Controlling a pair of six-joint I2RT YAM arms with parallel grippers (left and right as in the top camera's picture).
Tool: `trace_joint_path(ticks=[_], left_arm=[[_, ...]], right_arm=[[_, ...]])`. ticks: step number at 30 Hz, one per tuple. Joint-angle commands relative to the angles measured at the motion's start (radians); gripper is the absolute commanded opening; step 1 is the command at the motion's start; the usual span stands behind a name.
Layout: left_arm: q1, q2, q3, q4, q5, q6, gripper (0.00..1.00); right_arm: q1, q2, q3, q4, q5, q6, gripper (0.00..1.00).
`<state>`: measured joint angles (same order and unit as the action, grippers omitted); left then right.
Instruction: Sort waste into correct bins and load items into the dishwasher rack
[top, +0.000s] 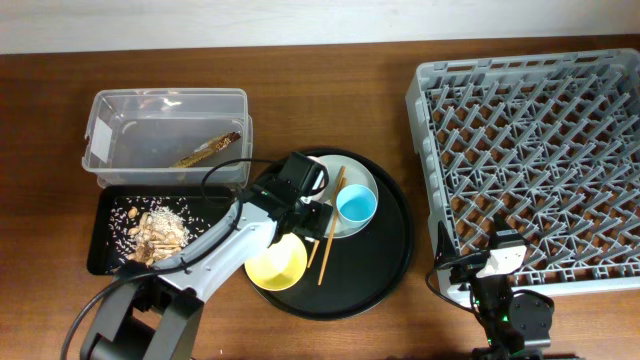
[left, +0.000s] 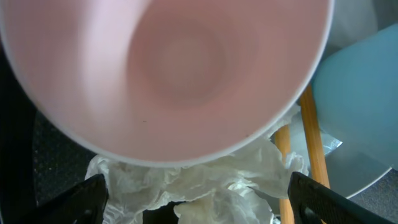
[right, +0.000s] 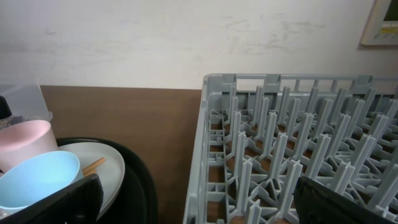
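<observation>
Gaping wide, the left tool (left: 198, 180) straddles the napkin (left: 239, 180) without gripping it, the pink cup (left: 168, 68) just ahead, both hidden under the arm from overhead, while the right tool (right: 198, 182) hangs wide open and empty beside the rack (right: 292, 130).

Your colour list for this layout:
- Rack (top: 530, 150): grey, lattice grid.
- Round tray (top: 390, 255): black.
- Plate (top: 358, 172): pale grey-white.
- Blue cup (top: 356, 204): light blue.
- Pink cup (left: 168, 68): soft pink.
- Bowl (top: 276, 264): yellow.
- Napkin (left: 193, 186): white.
- Chopsticks (left: 315, 143): tan wood.
- Box (top: 170, 110): clear, with a white label (top: 98, 148).
- Wrapper (top: 205, 150): brown.
- Flat tray (top: 100, 258): black.
- Scraps (top: 160, 232): speckled beige-brown.
- Table (top: 330, 100): brown wood grain.
</observation>
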<state>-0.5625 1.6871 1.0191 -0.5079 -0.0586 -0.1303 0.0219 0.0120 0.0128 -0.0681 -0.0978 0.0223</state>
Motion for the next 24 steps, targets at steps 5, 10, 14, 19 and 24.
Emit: trace_joint_path(ticks=[5, 10, 14, 19, 24], left_arm=[[-0.022, 0.05, -0.004, 0.0, -0.001, 0.016, 0.84], [-0.022, 0.077, -0.005, -0.001, -0.035, 0.016, 0.63], [-0.022, 0.056, -0.003, -0.002, -0.043, 0.016, 0.36], [-0.022, -0.008, -0.003, -0.026, -0.043, 0.016, 0.13], [-0.022, -0.093, -0.003, -0.069, -0.043, 0.015, 0.0]], right_arm=[[0.003, -0.006, -0.007, -0.001, 0.002, 0.002, 0.99], [0.003, -0.006, -0.007, -0.001, 0.002, 0.002, 0.99], [0.003, -0.006, -0.007, -0.001, 0.002, 0.002, 0.99], [0.003, -0.006, -0.007, -0.001, 0.002, 0.002, 0.99], [0.003, -0.006, -0.007, -0.001, 0.002, 0.002, 0.99]])
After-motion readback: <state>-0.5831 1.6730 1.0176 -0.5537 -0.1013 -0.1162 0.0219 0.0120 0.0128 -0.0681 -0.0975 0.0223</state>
